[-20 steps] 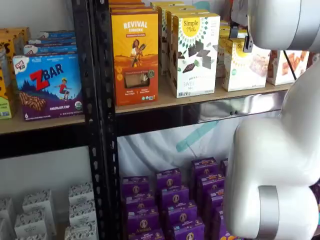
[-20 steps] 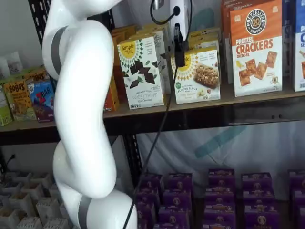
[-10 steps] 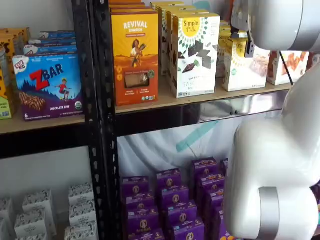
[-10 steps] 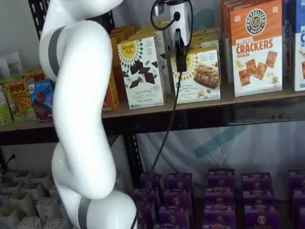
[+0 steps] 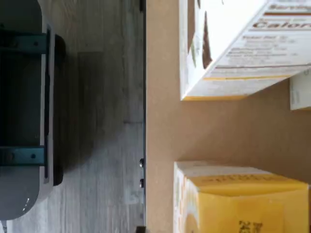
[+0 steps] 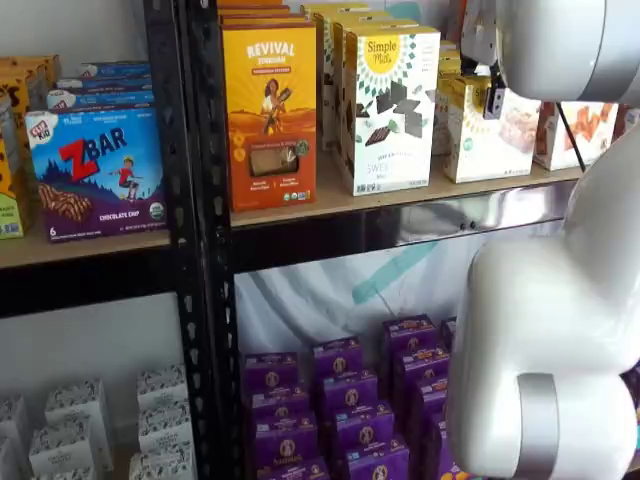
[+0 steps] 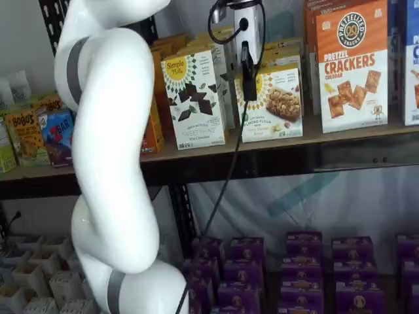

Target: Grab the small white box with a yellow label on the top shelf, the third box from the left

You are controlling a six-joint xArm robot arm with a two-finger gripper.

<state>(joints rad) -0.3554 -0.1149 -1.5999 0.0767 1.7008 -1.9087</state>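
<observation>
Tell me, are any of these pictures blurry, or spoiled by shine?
The wrist view is soft all over: print on the tall white carton smears. Both shelf views stay fairly sharp; the small white box has legible print in one. The top shelf shows bright glare on its dark metal rail. The gripper appears only as a dark shape against the small white box.

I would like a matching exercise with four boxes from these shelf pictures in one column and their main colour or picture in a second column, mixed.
Things:
1. small white box
2. Sweet Thins box
3. Pretzel Crackers box
4. ZBar box

Descriptions:
A. blue and purple front, red lettering
B. tall white carton with dark chocolate squares
C. orange and white front, square crackers
D. short carton, pale baked food, yellow round logo

Pairs: 1-D, 2-B, 3-C, 4-A
</observation>
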